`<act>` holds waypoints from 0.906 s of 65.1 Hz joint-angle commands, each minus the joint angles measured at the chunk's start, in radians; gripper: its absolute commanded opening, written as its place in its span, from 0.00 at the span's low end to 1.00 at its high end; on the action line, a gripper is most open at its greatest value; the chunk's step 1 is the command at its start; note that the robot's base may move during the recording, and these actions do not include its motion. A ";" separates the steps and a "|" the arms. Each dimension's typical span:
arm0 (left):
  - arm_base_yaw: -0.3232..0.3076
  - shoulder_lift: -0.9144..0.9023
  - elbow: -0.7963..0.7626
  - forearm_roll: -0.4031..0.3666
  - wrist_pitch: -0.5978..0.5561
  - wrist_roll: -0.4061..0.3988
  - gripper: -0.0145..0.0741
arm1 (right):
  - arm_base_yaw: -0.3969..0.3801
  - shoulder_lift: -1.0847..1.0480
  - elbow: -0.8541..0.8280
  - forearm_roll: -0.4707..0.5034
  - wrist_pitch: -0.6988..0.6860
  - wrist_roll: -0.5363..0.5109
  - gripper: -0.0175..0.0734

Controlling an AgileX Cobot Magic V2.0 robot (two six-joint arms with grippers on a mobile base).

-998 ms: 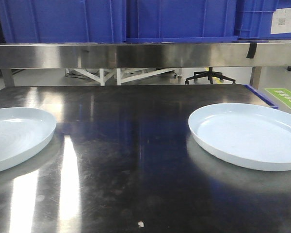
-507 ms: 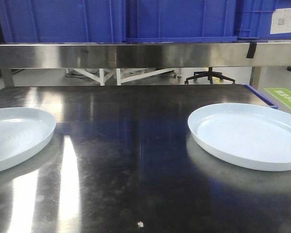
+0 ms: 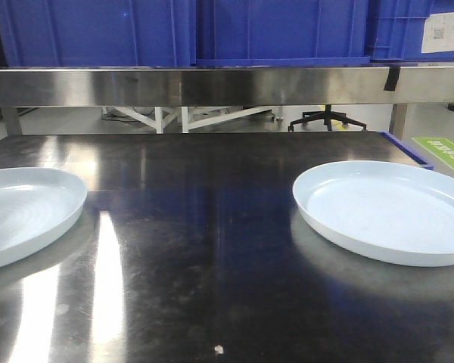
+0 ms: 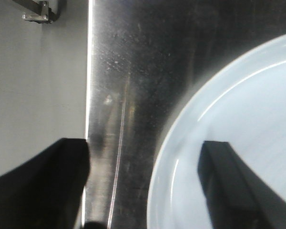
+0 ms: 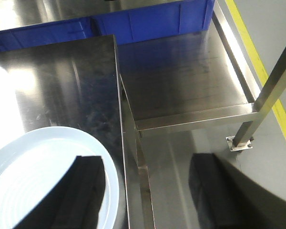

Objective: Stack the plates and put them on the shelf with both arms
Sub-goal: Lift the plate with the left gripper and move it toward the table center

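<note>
Left wrist-mounted view has my left pincer [image 4: 143,155] spread wide astride the rim of the left plate [image 4: 243,105], seemingly just above it, though blur hides the gap. My right pincer [image 5: 148,167] gapes too, but well up and off the outer side of the right plate [image 5: 38,162]. Both plates lie well apart on the counter [image 3: 212,249], unstacked. I judge this the approach: next I should lower, pinch one rim, and lift that plate over the other.
</note>
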 commanded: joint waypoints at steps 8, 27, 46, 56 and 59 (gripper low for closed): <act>0.003 -0.034 -0.029 -0.003 -0.030 -0.008 0.28 | 0.000 -0.007 -0.036 -0.007 -0.069 -0.005 0.73; 0.003 -0.040 -0.036 -0.064 -0.022 -0.008 0.27 | 0.000 -0.007 -0.036 -0.007 -0.069 -0.005 0.73; 0.003 -0.131 -0.092 -0.165 0.001 -0.006 0.27 | 0.000 -0.007 -0.036 -0.007 -0.069 -0.005 0.73; 0.003 -0.176 -0.129 -0.231 0.012 0.008 0.27 | 0.000 -0.007 -0.036 -0.007 -0.069 -0.005 0.73; 0.003 -0.185 -0.136 -0.262 0.015 0.030 0.27 | 0.000 -0.007 -0.036 -0.007 -0.069 -0.005 0.73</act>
